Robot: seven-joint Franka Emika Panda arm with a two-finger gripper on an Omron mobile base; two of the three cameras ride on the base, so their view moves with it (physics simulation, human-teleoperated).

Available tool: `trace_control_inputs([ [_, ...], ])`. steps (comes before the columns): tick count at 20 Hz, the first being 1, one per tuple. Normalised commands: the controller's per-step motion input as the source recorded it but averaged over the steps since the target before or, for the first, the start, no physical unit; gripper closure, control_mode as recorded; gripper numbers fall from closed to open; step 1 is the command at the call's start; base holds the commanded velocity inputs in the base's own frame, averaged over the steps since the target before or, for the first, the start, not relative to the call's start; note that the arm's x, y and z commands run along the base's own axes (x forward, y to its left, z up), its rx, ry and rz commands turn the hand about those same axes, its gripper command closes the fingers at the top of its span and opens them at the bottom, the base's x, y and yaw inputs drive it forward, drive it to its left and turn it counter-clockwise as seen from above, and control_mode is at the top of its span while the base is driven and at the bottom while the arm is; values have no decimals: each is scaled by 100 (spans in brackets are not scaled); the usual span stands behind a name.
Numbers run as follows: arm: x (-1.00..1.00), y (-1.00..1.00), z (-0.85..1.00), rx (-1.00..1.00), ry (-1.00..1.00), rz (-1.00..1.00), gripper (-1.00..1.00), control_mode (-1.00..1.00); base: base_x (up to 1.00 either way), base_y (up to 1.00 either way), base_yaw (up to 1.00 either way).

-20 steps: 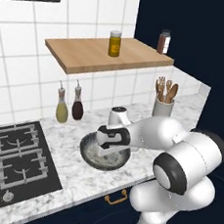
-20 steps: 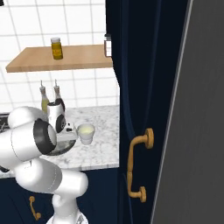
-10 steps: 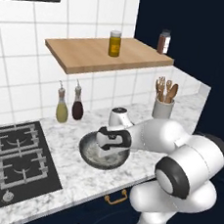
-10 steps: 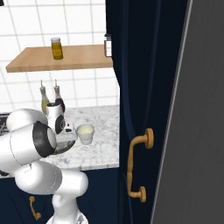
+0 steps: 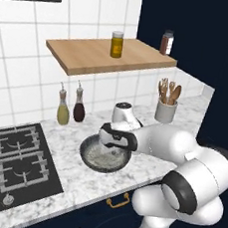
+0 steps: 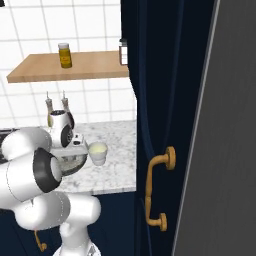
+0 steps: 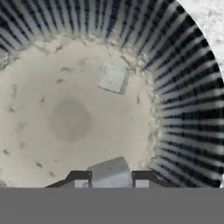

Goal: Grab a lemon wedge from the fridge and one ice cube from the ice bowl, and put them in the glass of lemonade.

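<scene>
Tool (image 7: pixel 107 179) straddles ice cube (image 7: pixel 109 171) — inside ice bowl (image 7: pixel 183 78).

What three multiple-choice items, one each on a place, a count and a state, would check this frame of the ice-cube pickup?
1. Where is the gripper?
A. over the stove
B. above the ice bowl
C. at the shelf

2. How many ice cubes show in the hand view?
A. two
B. five
C. none

3. How does the glass of lemonade stand?
A. tipped over
B. held in the air
C. upright on the counter

Answers: 1 B, the hand view looks straight down into the bowl. 2 A, one cube lies apart, another sits between the fingertips. 3 C, it rests upright beside the bowl.
</scene>
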Motion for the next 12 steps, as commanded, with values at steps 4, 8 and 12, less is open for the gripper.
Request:
trace_control_inputs([
  [4,4,-26,100,0,-16,-11,100,-100,0,0,0],
  [8,27,-48,76,0,-9,-15,100,-100,0,0,0],
  [12,46,-54,6,4,1,-5,100,-100,0,0,0],
])
